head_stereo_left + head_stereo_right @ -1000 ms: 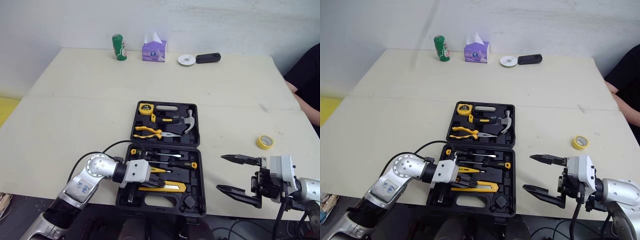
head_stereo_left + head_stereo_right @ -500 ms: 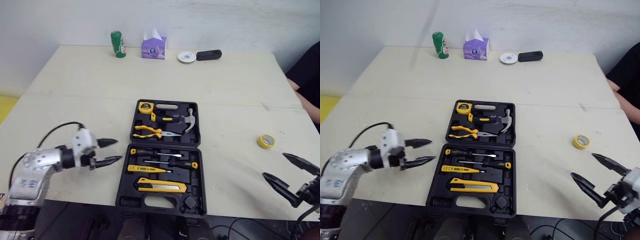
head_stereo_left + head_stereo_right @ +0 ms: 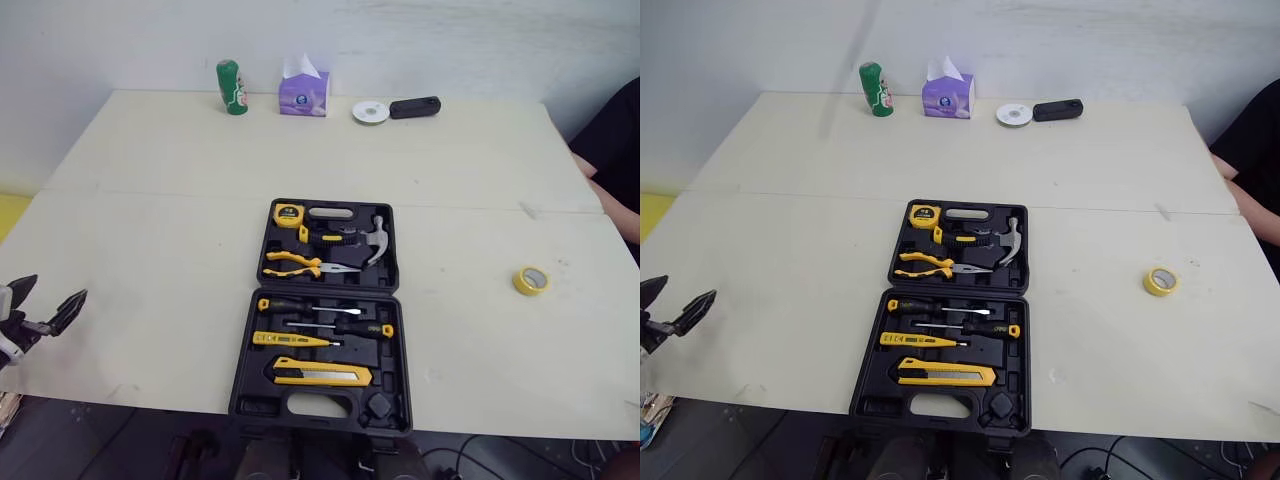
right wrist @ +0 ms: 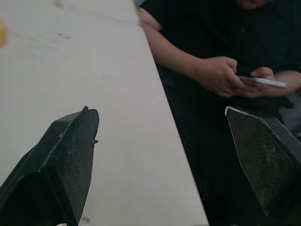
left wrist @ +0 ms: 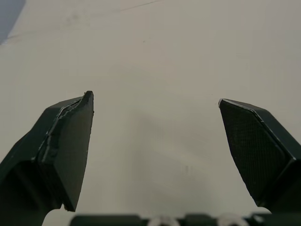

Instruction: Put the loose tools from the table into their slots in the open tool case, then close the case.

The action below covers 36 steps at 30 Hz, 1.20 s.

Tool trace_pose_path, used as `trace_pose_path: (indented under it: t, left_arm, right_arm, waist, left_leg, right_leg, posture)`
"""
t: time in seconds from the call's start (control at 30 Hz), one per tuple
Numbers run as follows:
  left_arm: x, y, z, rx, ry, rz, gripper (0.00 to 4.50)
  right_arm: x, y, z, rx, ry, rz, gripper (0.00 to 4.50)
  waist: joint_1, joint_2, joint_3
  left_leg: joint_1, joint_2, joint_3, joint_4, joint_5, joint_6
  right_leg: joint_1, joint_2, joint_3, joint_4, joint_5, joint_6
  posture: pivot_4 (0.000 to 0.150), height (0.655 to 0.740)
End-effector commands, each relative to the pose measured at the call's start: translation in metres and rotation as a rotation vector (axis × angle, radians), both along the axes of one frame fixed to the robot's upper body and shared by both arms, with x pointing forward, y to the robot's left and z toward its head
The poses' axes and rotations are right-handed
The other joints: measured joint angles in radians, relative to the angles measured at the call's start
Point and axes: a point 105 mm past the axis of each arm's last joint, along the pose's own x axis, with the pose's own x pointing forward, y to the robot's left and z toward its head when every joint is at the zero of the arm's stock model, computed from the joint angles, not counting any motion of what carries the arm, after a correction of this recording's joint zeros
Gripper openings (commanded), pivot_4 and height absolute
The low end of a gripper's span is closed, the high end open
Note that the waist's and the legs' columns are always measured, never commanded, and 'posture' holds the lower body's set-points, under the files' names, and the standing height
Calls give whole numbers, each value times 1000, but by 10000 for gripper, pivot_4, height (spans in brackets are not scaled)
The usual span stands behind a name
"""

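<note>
The open black tool case (image 3: 386,352) lies in the middle of the table. Its far half holds a tape measure (image 3: 290,214), yellow-handled pliers (image 3: 298,265) and a hammer (image 3: 375,240). Its near half holds screwdrivers (image 3: 320,309) and a yellow utility knife (image 3: 320,375). A yellow tape roll (image 3: 531,281) lies loose on the table to the case's right. My left gripper (image 3: 50,298) hangs open and empty at the table's near left edge, far from the case. My right gripper (image 4: 158,110) is open and empty over the table's right edge.
A green can (image 3: 231,88), a tissue box (image 3: 304,92), a white disc (image 3: 371,111) and a black object (image 3: 415,106) stand along the far edge. A person (image 4: 244,70) in black sits at the right side, holding a phone.
My left gripper has left the case's near half, opened, and swung out to the far left. My right gripper has drawn off to the right, out of the head views.
</note>
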Motion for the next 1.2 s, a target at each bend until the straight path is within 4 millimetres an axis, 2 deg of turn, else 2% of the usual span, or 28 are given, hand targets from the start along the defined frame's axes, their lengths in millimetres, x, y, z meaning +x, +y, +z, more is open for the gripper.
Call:
trace_pose_path:
  t: [0.03,0.23,0.33,0.4,0.5,0.67,0.77,0.87,0.93,1.0,1.1,1.2]
  left_arm:
    - [-9,16,14,-22,-82,85,44777]
    - [-9,12,4,-52,-81,99,44777]
    - [-3,-4,7,-71,-102,28,44777]
    - [5,-24,16,-75,-124,-82,44777]
    - [18,-62,31,-24,-128,-256,44777]
    - [38,-143,63,-23,-185,-560,44777]
    - [41,-184,73,-28,-189,-701,44777]
    - [40,-221,84,-16,-191,-849,44777]
    - [37,-234,90,-68,-181,-915,44777]
    - [35,-243,97,-123,-183,-968,44777]
    - [31,-259,100,-110,-159,-1072,44777]
    - [29,-269,101,-112,-142,-1131,44777]
  right_arm:
    - [-13,-19,20,-38,-73,-108,45000]
    - [-3,-17,12,-19,-77,-105,45000]
    - [12,-10,12,-14,-108,-73,45000]
    - [23,-1,14,0,-118,-23,45000]
    - [40,21,16,14,-87,119,45000]
    - [81,77,35,-23,18,469,45000]
    - [98,92,54,-38,54,564,45000]
    - [117,102,65,-80,203,619,45000]
    - [125,101,65,-95,329,613,45000]
    - [132,107,76,-121,393,668,45000]
    - [142,116,90,-172,549,793,45000]
    - [149,117,101,-195,671,861,45000]
  waist:
    - [-2,0,0]
    - [-16,0,0]
    - [-19,0,0]
    - [-20,-1,0]
    - [-19,-1,-1]
    - [-17,0,-1]
    - [-18,0,-1]
    - [-19,0,0]
    - [-18,-1,0]
    - [-15,-3,1]
    - [-15,-3,2]
    - [-14,-5,3]
  left_leg:
    - [1,0,0,0,0,0]
    - [3,0,3,-5,1,-2]
    - [2,0,5,-7,4,-5]
    - [2,0,6,-7,4,-5]
    - [3,0,7,-7,4,-5]
    - [3,-1,7,-7,5,-5]
    - [3,-1,9,-7,6,-7]
    - [3,-1,12,-7,6,-7]
    - [3,-1,13,-7,6,-7]
    - [3,-1,13,-7,7,-7]
    - [3,-1,14,-6,11,-1]
    - [3,-1,15,-6,11,0]
  right_leg:
    - [0,0,1,0,0,0]
    - [-2,0,3,1,0,0]
    - [-4,0,4,2,0,0]
    - [-4,0,5,2,0,0]
    - [-5,0,7,4,0,0]
    - [-5,1,8,5,0,0]
    - [-6,0,10,5,0,0]
    - [-7,2,11,5,0,0]
    - [-7,3,12,6,0,0]
    - [-7,3,12,6,0,0]
    - [-7,4,13,6,0,0]
    - [-8,4,14,6,0,1]
  posture:
    - [1500,7400]
    - [1500,7400]
    - [1500,7400]
    - [1500,7400]
    - [1500,7400]
    - [1500,7400]
    - [1500,7400]
    - [1500,7400]
    - [1500,7400]
    - [1500,7400]
    - [1500,7400]
    - [1500,7400]
